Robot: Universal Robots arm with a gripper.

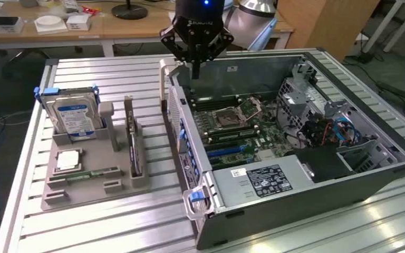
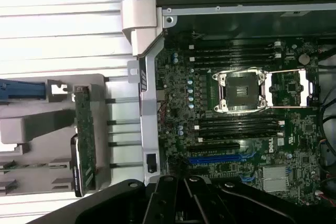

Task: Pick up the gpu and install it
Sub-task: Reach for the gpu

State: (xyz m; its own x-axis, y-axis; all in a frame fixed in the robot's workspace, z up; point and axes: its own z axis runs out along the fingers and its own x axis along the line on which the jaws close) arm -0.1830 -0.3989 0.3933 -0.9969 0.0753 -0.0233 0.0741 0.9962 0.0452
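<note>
The gpu (image 1: pixel 133 141) stands on its edge in a slot of the grey holder (image 1: pixel 90 182), at the exterior view's left of the open computer case (image 1: pixel 315 158). In the wrist view the gpu (image 2: pixel 84 142) shows its green board, seen edge-on. My gripper (image 1: pixel 195 73) hangs above the motherboard's edge in the open case, fingers pointing down and shut with nothing between them. It is well apart from the gpu, high and to the exterior view's right of it. The gripper (image 2: pixel 181 203) body hides part of the motherboard (image 2: pixel 231 129) in the wrist view.
The holder also carries a hard drive (image 1: pixel 74 117) standing upright, a processor (image 1: pixel 69 159) and a memory stick (image 1: pixel 93 173). Inside the case lie the processor socket (image 1: pixel 232 114), blue expansion slots (image 1: pixel 227 151), cables (image 1: pixel 339 132) and the power supply (image 1: pixel 266 180). The slatted metal table (image 1: pixel 111 226) carries everything.
</note>
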